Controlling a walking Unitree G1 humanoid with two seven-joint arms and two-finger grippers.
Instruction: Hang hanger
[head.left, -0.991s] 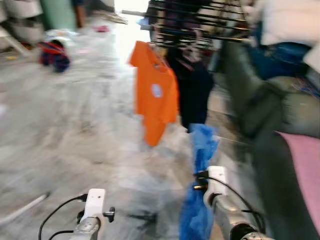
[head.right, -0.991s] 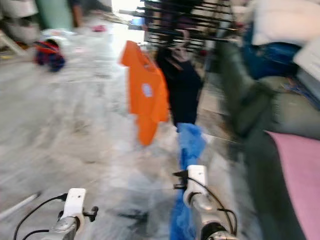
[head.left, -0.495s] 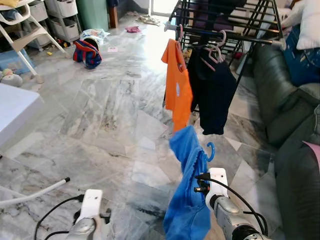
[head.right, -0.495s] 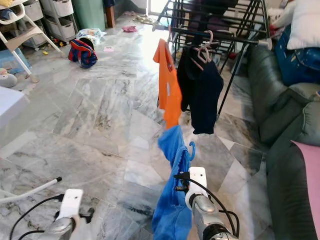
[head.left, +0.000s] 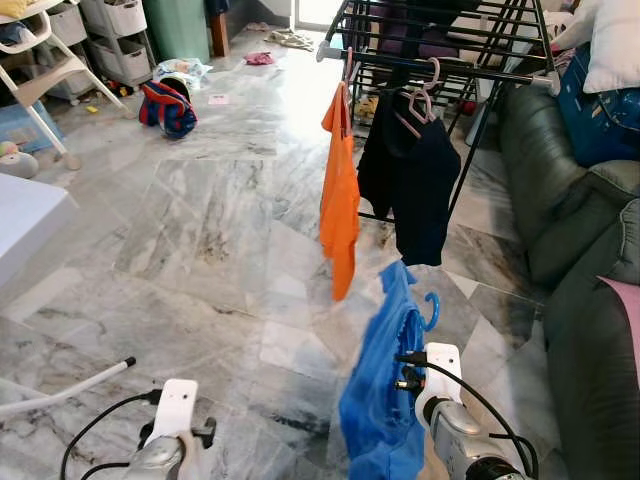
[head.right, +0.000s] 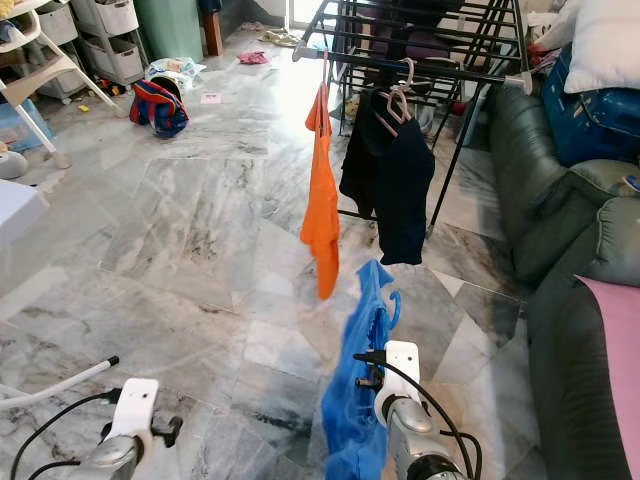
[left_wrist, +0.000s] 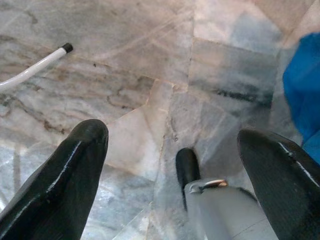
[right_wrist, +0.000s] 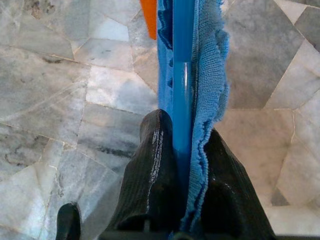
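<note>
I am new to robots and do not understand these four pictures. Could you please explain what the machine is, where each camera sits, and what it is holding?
This is a two-armed robot in a home. The two wide pictures come from cameras in its head, looking down past its arms. The other two come from a camera on each wrist, looking along that arm's two black fingers.

The right gripper is shut on a blue hanger carrying a blue garment. The left gripper is open and holds nothing, above the marble floor.

Ahead stands a black drying rack, where an orange shirt and a dark shirt already hang. A dark green sofa is on the right.
</note>
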